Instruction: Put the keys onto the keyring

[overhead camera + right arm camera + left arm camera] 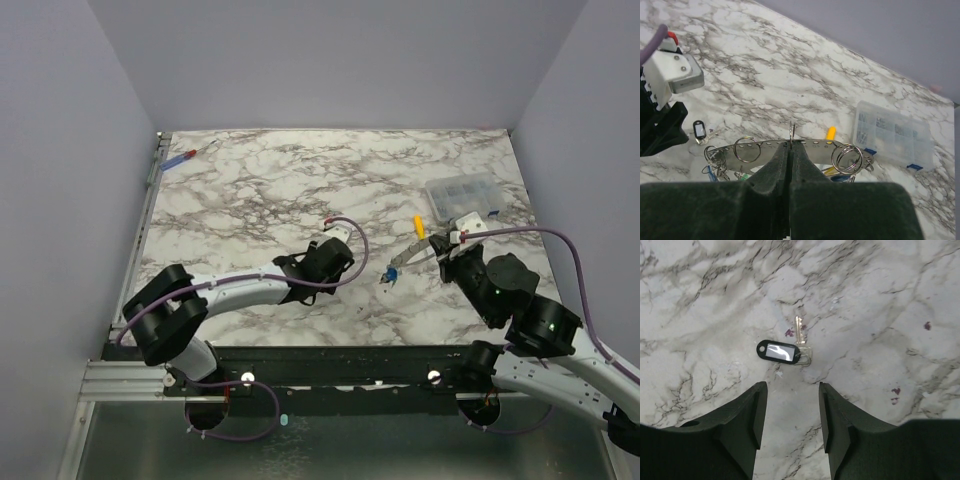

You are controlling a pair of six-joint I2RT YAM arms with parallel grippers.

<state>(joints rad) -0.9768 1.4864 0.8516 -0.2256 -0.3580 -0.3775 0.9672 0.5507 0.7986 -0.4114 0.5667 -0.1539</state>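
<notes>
My right pincer [790, 149] is pressed fully shut on the keyring [767, 144], a large thin silver-grey loop that shows from my wrist as a curved band pierced with small holes. Small split rings [836, 161] hang from it, and the keys [715, 171], silver with blue and green plastic caps, bunch at its left end. My left pincer [791, 390] stands partly open with nothing in it, pointing down at a lone silver key with a flat black plastic tag [779, 351], which lies on the white marble-patterned table [880, 300] just ahead. Beyond the loop lie a short yellow handle [831, 133] and a clear plastic compartment box [895, 136]. Both arms reach inward from the near edge, wrists near each other. A red-and-blue screwdriver [180, 158] lies at the far left corner, with bare marble between it and my arms.
</notes>
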